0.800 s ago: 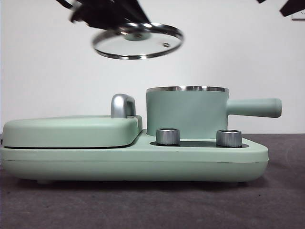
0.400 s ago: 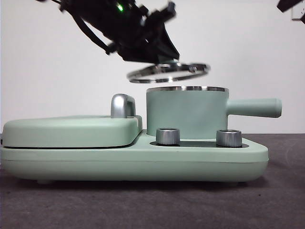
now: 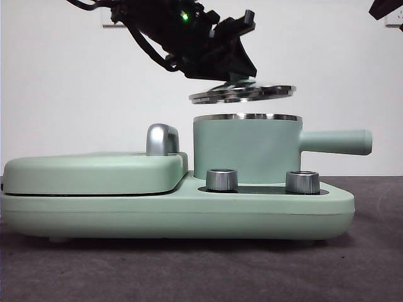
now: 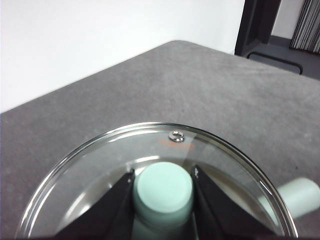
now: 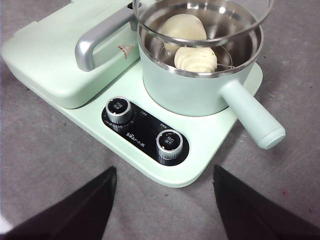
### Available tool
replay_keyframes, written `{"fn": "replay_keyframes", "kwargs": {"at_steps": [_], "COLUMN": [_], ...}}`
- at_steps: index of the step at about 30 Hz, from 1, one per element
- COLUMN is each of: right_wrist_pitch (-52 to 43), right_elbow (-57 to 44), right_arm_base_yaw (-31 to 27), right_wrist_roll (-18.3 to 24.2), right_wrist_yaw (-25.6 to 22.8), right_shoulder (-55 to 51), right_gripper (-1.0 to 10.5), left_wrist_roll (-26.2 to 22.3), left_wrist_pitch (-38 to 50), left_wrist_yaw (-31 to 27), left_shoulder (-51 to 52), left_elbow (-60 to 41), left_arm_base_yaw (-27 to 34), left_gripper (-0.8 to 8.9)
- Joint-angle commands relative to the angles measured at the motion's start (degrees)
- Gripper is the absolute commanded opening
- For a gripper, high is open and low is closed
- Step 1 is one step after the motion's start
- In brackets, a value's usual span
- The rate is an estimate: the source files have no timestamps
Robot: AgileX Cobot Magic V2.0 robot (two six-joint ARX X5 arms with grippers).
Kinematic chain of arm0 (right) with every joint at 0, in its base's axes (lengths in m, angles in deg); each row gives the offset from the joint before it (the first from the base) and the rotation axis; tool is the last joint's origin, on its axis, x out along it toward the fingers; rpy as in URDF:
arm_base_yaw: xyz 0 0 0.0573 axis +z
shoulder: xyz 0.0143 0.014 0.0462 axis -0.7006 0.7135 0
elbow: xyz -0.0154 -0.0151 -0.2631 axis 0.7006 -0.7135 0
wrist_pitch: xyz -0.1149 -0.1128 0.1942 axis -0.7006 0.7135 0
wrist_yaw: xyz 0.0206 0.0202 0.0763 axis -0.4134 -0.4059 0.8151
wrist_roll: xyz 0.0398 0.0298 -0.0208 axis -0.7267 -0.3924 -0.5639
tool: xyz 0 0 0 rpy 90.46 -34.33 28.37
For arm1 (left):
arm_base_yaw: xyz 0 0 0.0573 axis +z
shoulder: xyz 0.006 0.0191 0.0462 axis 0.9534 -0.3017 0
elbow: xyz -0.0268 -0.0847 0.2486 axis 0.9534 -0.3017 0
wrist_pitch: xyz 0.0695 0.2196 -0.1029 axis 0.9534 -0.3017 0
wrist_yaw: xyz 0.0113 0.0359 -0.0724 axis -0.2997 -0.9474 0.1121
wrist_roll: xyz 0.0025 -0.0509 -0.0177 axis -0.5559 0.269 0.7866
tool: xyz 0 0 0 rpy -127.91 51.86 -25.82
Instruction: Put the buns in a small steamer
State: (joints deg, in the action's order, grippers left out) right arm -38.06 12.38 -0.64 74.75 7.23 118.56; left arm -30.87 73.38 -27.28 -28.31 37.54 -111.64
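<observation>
Lid [image 3: 242, 94] now lower, over steamer [image 3: 247, 150].

- A plain white wall [image 3: 75, 82] fills the space behind the table in the front view, evenly lit, with small white plates at the top edge.
- The table [image 3: 378, 264] is covered in a dark grey, felt-like surface with a fine speckled texture.
- In the left wrist view the grey tabletop [image 4: 210, 85] runs to a far edge that meets the white wall [image 4: 100, 35].
- Beyond the table's far corner stands a dark frame [image 4: 257, 25], with a low black bar [image 4: 275, 57] beside it.
- A strip of grey pleated curtain [image 4: 307, 22] hangs behind that frame.
- Light is soft and diffuse, casting only faint shadows on the table.
</observation>
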Motion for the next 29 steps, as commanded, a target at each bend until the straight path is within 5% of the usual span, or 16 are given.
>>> {"fn": "replay_keyframes", "kwargs": {"at_steps": [1, 29], "right_wrist_pitch": [-0.39, -0.39], "right_elbow": [0.31, 0.31], "right_arm_base_yaw": [0.5, 0.5], "right_wrist_roll": [-0.63, -0.66], "right_wrist_yaw": [-0.09, -0.07], "right_shoulder": [0.22, 0.24], "right_gripper": [3.1, 3.1], "left_wrist_roll": [-0.85, -2.32], "left_wrist_pitch": [1.44, -0.52], "left_wrist_yaw": [0.11, 0.11], "left_shoulder": [-0.94, -4.35], "left_elbow": [1.62, 1.62], "left_arm_base_yaw": [-0.94, -1.31], "left_gripper": [0.1, 0.1]}}
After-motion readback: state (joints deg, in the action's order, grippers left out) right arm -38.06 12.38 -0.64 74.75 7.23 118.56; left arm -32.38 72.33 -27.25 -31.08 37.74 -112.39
